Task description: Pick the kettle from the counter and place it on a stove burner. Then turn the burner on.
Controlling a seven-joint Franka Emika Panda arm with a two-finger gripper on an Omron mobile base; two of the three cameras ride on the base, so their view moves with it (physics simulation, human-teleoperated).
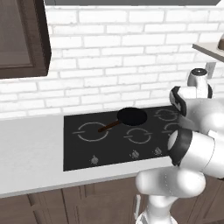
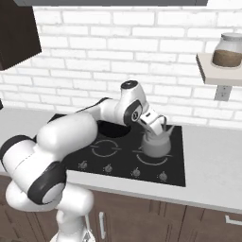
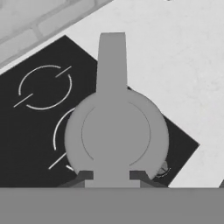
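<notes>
The grey kettle [image 2: 156, 144] is over the front right burner of the black glass stove [image 2: 118, 163], at or just above the glass; contact cannot be told. My gripper [image 2: 153, 124] comes down on it from above and is shut on its handle. In the hand view the round kettle [image 3: 116, 135] lies straight below, spout pointing up the picture, and my gripper [image 3: 111, 176] has a dark fingertip on each side of the handle. The stove [image 1: 109, 140] is set into the pale counter [image 1: 30, 148], whose top runs on to the right [image 2: 212, 151].
A black pan [image 1: 131, 116] with a brown handle sits on the stove's rear middle burner. Small grey knobs [image 2: 108, 168] line the stove's front edge. A shelf with a jar [image 2: 230, 49] hangs at the right wall, a dark cabinet [image 1: 22, 35] at upper left.
</notes>
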